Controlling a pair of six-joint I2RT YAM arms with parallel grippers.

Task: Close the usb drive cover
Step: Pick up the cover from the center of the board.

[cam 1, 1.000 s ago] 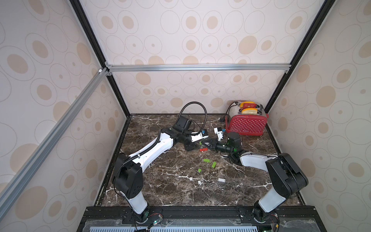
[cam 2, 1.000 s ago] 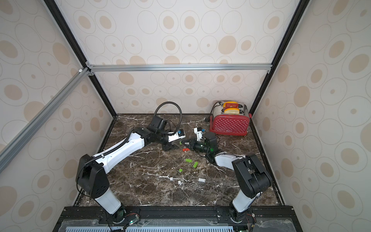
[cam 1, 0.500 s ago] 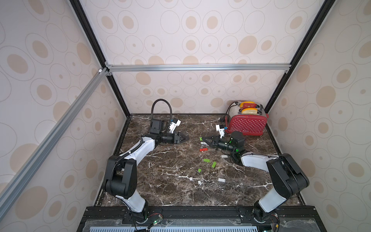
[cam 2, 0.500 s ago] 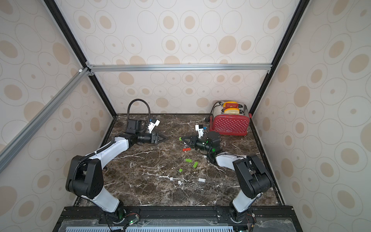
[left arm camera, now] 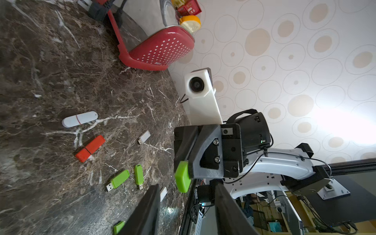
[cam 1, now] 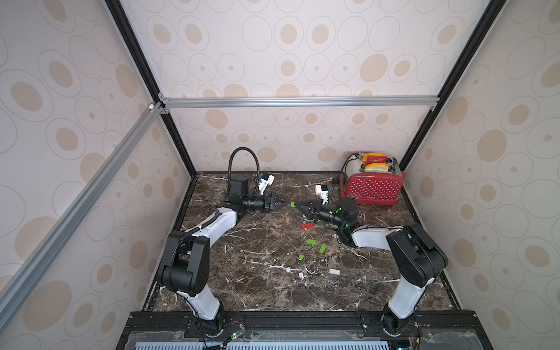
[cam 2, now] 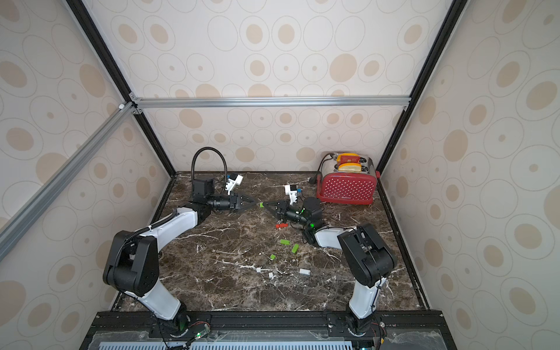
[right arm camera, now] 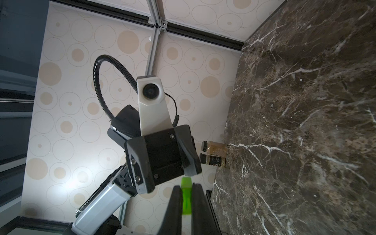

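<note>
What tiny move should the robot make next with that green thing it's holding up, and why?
Probably ease the left fingers forward until they straddle the green piece's free end, then close. The right fingers clamp it in mid-air; its end pokes toward the open, empty left fingers, just short of it.

Reaches left arm (cam 1: 218, 225) forward and inward, forearm low and rising toward left wrist (cam 1: 254, 202). Points left gripper (cam 1: 287, 202) level toward the right side, fingers (left arm camera: 146, 207) partly apart, nothing between them. Reaches right arm (cam 1: 372, 238) in from the opposite side, forearm low, right wrist (cam 1: 347, 209) raised. Points right gripper (cam 1: 297, 204) at the left one, tips nearly meeting. Clamps right fingers (right arm camera: 198, 205) on green usb part (right arm camera: 186, 195), end sticking out past the tips. Stands both upper links (cam 1: 200, 300) up from the front bases (cam 1: 212, 321), elbows bent sharply forward. Faces the two wrist cameras (right arm camera: 150, 91) at each other.
</note>
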